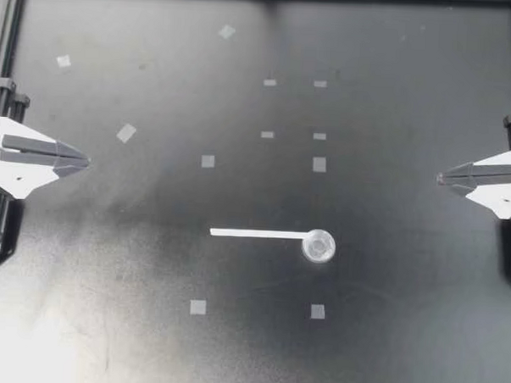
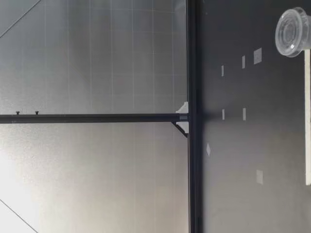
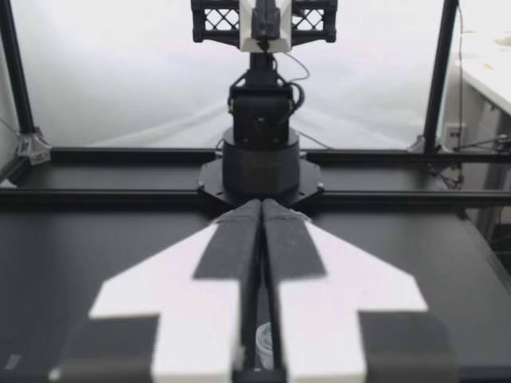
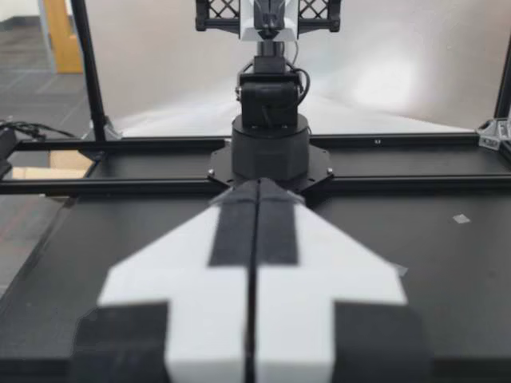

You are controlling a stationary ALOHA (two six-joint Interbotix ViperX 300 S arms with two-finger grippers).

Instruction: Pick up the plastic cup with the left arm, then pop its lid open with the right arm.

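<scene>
Centrally, clear cup [image 1: 318, 246] on black table [image 1: 395, 113]

Both my arms sit pulled back on opposite sides, with my left tool [image 1: 85, 160] and my right tool [image 1: 440, 177] well apart, roughly level, tips aimed straight at each other. Up close, the left tool [image 3: 261, 209] has its two fingers closed tip to tip into one wedge, and the right tool [image 4: 258, 185] is the same, its fingers pressed flat together along the whole seam. Each wrist cam also catches the opposite arm head on, the right arm [image 3: 261, 120] and the left arm [image 4: 270, 112], each standing upright over its round base.
</scene>
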